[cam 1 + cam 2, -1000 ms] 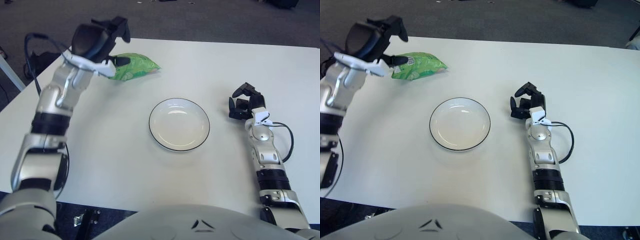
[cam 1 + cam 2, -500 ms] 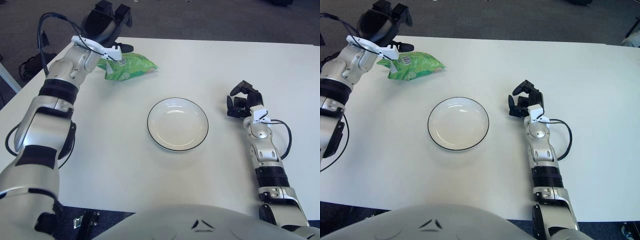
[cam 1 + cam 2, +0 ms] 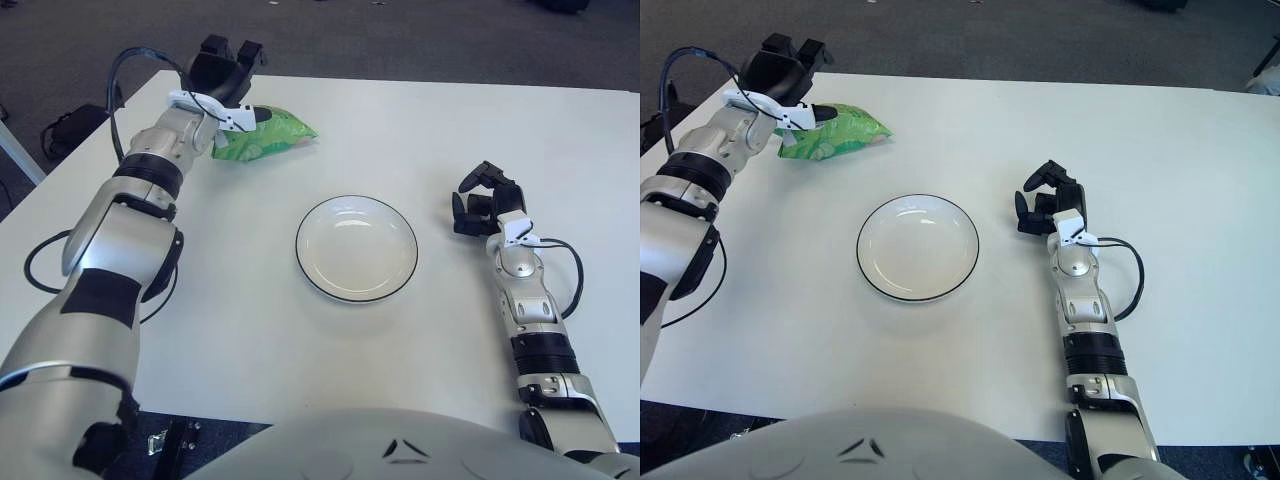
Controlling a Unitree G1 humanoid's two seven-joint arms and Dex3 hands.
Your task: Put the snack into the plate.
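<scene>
left hand (image 3: 222, 75) reaching over the snack (image 3: 268, 135) at the upper left of the frame

the green snack is lying on the white surface (image 3: 250, 300), up-left of the empty plate (image 3: 356, 248); whether the fingers are gripping it i cannot tell. right hand (image 3: 484, 200) is resting curled and holding nothing, right of the plate.

Likely an office or lab room. Plain white surface (image 3: 250, 330) stands on dark grey carpet floor (image 3: 420, 40). Loose black cables (image 3: 60, 125) trail off the left edge. Bare, staged setup; no domestic furnishings visible.
</scene>
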